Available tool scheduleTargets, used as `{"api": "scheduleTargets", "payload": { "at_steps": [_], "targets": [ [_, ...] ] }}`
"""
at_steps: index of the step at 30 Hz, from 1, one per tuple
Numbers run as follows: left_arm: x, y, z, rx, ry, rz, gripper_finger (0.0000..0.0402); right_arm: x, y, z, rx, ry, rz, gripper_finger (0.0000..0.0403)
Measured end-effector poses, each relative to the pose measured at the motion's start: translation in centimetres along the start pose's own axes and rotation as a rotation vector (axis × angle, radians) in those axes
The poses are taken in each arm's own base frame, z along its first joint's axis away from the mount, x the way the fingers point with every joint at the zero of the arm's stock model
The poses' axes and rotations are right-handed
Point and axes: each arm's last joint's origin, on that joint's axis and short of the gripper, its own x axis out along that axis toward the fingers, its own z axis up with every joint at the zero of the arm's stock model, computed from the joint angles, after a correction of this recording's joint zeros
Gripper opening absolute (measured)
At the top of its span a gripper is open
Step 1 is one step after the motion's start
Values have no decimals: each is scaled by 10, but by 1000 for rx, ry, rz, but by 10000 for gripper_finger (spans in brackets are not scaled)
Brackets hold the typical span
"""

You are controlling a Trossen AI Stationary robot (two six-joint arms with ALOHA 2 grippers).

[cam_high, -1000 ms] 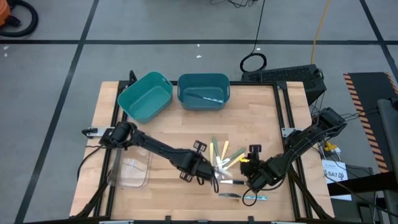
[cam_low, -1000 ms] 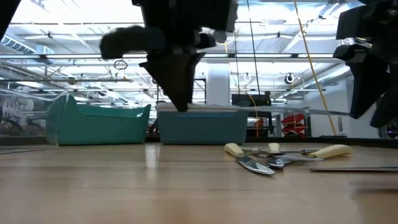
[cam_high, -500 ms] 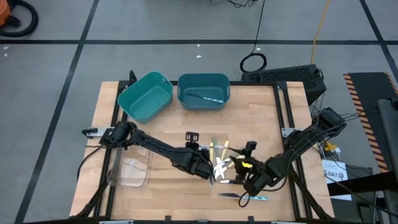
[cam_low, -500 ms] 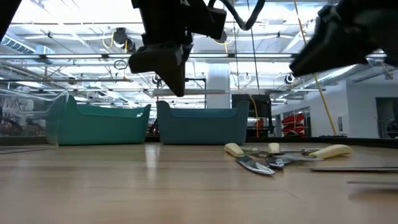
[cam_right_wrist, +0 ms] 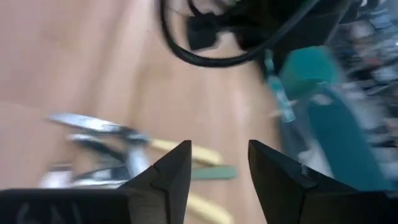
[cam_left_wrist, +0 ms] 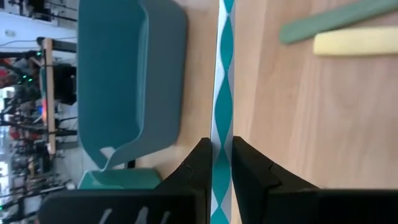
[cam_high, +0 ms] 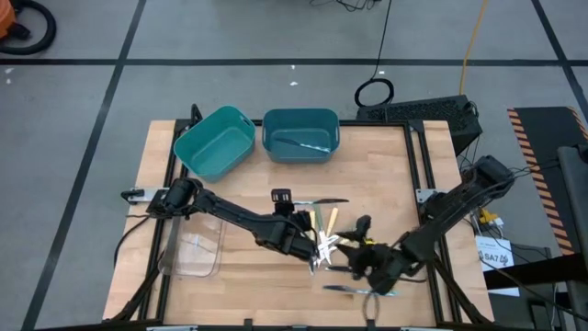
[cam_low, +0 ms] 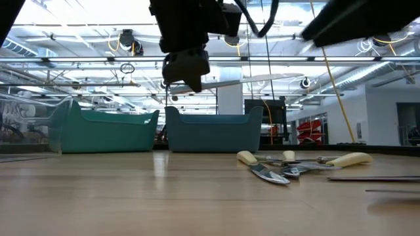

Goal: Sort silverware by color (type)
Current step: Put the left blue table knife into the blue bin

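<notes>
My left gripper [cam_high: 292, 204] hangs above the table's middle, shut on a slim utensil [cam_low: 243, 80] with a teal-and-white patterned handle. The other silverware lies in a loose pile [cam_high: 326, 241] just near and right of it: yellow and pale green handles [cam_left_wrist: 336, 28], with metal ends showing in the low view [cam_low: 295, 164]. Two more utensils [cam_high: 358, 290] lie by the near edge. One utensil [cam_high: 303, 142] rests inside the darker bin. My right gripper [cam_right_wrist: 219, 149] is open and hovers over the pile's right side [cam_high: 351, 237], touching nothing. My left gripper pinches the utensil's patterned handle [cam_left_wrist: 221, 134] between its two fingers, close to one end. It comes at it at a steep slant. The utensil is lifted clear and lies about level, its long free part [cam_low: 275, 78] reaching toward the table's right.
Two teal bins stand at the far edge: a lighter one [cam_high: 214, 141] on the left and a darker one [cam_high: 300, 134] beside it. A clear tray [cam_high: 195, 253] sits at the near left. Bare wood lies between the bins and the pile.
My left gripper has risen from the pile, drawn a little toward the far edge and turned about; the utensil it holds now lies level, pointing right. My right gripper has moved left toward the pile, risen and tipped up.
</notes>
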Motion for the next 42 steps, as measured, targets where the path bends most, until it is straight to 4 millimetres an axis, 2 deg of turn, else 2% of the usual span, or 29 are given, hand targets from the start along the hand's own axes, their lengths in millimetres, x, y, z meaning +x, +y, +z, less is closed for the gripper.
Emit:
{"api": "scheduleTargets", "payload": {
  "at_steps": [3, 8, 13, 17, 21, 24, 27, 31, 35, 42],
  "targets": [
    [-1, -1, 0, 15, -3, 4, 42, -20, -12, -4, 85, 18, 63, 153],
    [0, -6, 16, -4, -117, -66, 42, -37, -17, -12, 151, -5, 112, 153],
    [18, -13, 26, 22, -200, -182, 42, -35, -9, -40, 141, -31, 139, 153],
    [41, -4, 25, 5, -159, -187, 42, -30, -8, -62, 151, -58, 148, 153],
    [61, 11, 13, -35, -105, -199, 42, -27, -10, -80, 203, -97, 157, 153],
    [55, 26, 6, -118, -184, -252, 42, -24, -9, -93, 256, -142, 169, 153],
    [41, 41, -3, -208, -334, -314, 42, -18, -10, -103, 320, -201, 166, 153],
    [17, 58, -12, -327, -580, -389, 42, -12, -18, -104, 447, -322, 102, 153],
    [5, 55, -18, -367, -734, -419, 42, -9, -31, -96, 562, -444, 56, 153],
    [-14, 46, -4, -416, -1032, -484, 42, 0, -41, -88, 609, -507, 72, 153]
  ]
}}
